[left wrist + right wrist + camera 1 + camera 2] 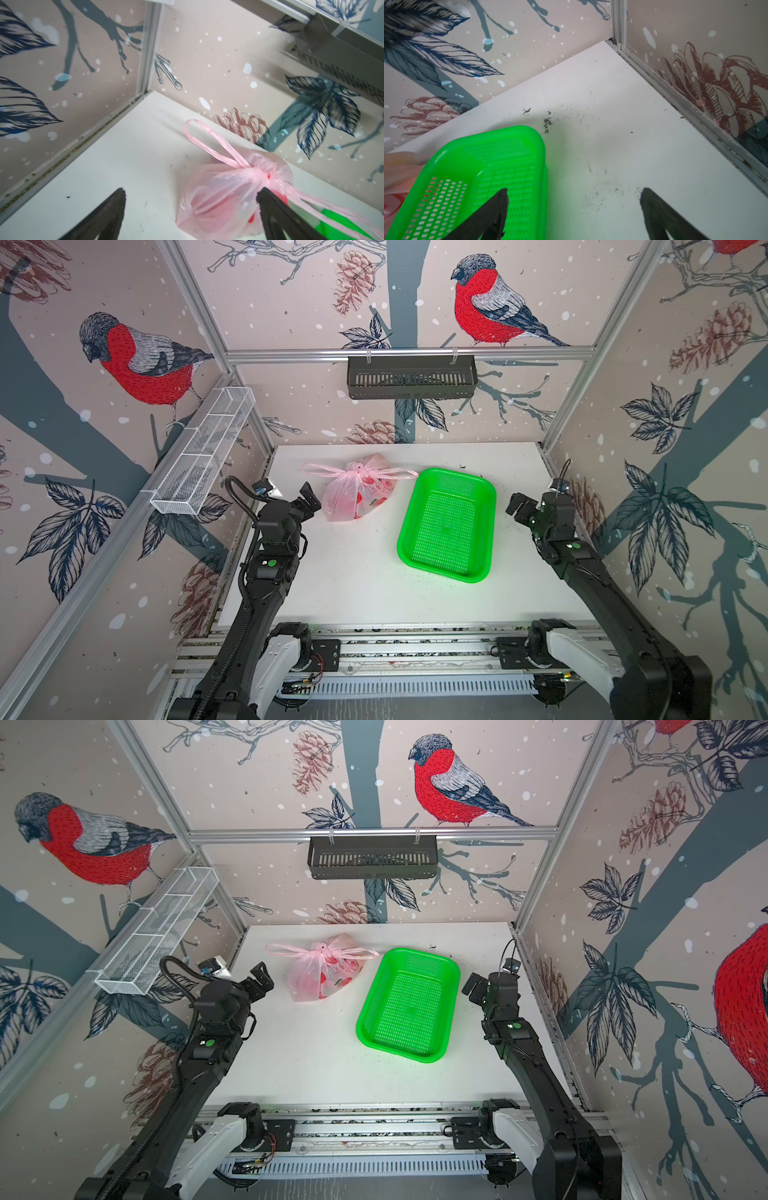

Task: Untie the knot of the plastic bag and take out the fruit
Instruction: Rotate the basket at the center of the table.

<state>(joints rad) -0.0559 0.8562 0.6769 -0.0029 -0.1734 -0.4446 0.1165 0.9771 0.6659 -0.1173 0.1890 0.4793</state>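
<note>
The plastic bag (357, 495) (322, 977) lies tied on the white table, back left of centre. Its knot (355, 467) (320, 947) (262, 171) sits on top, with a thin handle loop (199, 137) sticking out to each side. The fruit shows only as blurred reddish shapes (214, 207) through the pink film. My left gripper (309, 501) (259, 979) (191, 193) hangs open just left of the bag, apart from it and holding nothing. My right gripper (517, 506) (473, 986) (574, 191) is open and empty, right of the green basket.
A bright green perforated basket (457, 475) (419, 952) (500, 131) stands right of the bag, nothing in it. On the back wall hangs a black slotted shelf (411, 377), on the left wall a white wire tray (203, 452). Dark crumbs (547, 122) dot the table near the basket.
</note>
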